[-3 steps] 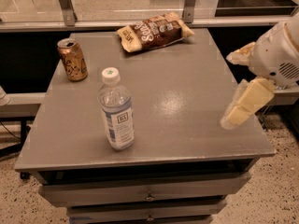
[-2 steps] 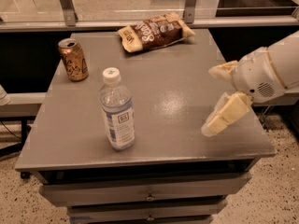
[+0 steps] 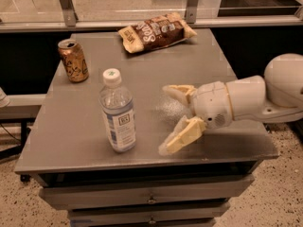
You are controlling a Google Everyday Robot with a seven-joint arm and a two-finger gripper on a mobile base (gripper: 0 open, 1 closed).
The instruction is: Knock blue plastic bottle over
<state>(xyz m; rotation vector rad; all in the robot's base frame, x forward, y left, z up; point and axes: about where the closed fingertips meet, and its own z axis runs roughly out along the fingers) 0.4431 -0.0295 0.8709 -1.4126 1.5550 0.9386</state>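
1. One gold-brown can (image 3: 73,60) stands upright on the grey surface (image 3: 66,131), behind the bottle and to its left, apart from it. What it holds cannot be told.
2. One blue plastic bottle (image 3: 117,111) stands upright near the surface's front edge, left of centre. Its white cap is on, and its pale label with a small dark square faces forward. Its clear wall does not show how full it is.
3. One brown snack bag (image 3: 156,32) lies flat well behind the bottle, a little to its right, at the far edge.
4. One pincer (image 3: 165,118) hangs low over the surface to the right of the bottle, near it but not touching. Its two pale fingers (image 3: 184,135) are spread wide with the tips pointing at the bottle, and they hold nothing.
5. Two shut drawers (image 3: 151,195) sit below the bottle, under the surface's front.
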